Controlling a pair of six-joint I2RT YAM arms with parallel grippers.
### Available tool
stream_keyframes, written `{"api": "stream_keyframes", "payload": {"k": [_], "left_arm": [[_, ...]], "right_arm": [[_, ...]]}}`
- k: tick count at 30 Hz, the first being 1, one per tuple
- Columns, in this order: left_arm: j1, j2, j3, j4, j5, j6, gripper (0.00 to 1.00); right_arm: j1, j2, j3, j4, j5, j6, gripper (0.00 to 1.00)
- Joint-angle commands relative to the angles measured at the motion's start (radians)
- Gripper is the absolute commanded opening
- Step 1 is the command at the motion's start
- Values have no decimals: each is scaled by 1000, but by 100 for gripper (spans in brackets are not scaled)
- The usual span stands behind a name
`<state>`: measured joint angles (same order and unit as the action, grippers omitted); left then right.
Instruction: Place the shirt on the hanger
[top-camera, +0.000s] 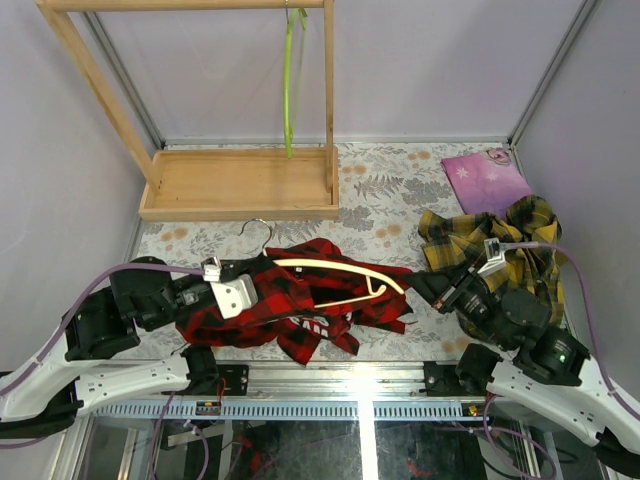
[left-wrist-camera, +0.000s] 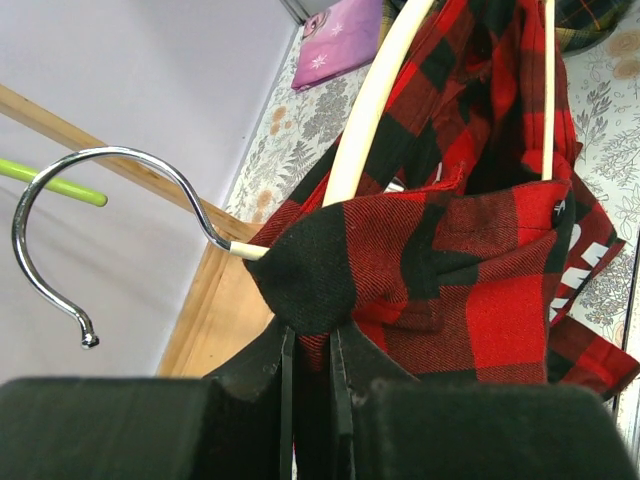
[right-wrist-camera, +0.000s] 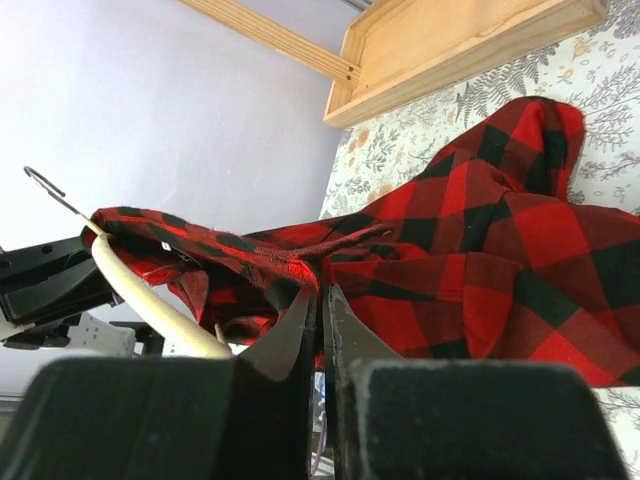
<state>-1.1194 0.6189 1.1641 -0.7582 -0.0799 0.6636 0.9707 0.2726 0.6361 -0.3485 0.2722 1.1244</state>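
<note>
Overhead, the shirt (top-camera: 290, 312) is held up off the table (top-camera: 390, 200) between both arms, with the hanger (top-camera: 330, 267) partly inside it. From the left wrist, the left gripper (left-wrist-camera: 310, 335) pinches shirt cloth just below the hook (left-wrist-camera: 60, 200). From the right wrist, the right gripper (right-wrist-camera: 320, 300) is clamped on a fold of the shirt.

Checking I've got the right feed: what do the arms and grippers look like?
The left arm and right arm match: white lower links, bulky black joints, a greyish-purple cable looping along each. The left gripper and right gripper have flat black fingers.
</note>
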Motion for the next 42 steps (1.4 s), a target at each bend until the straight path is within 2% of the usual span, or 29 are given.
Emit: {"api": "stream_keyframes", "payload": {"k": [1, 18, 29, 42], "left_arm": [[-3, -3, 19, 56, -29, 73, 0], [-2, 4, 3, 78, -89, 75, 0], [-3, 37, -8, 119, -219, 66, 0], [-3, 66, -6, 205, -386, 140, 0]], "right_arm": [[7, 38, 123, -143, 48, -97, 0], [6, 138, 377, -397, 68, -271, 0], [7, 301, 585, -548, 12, -388, 0], [7, 421, 584, -502, 43, -446, 0]]}}
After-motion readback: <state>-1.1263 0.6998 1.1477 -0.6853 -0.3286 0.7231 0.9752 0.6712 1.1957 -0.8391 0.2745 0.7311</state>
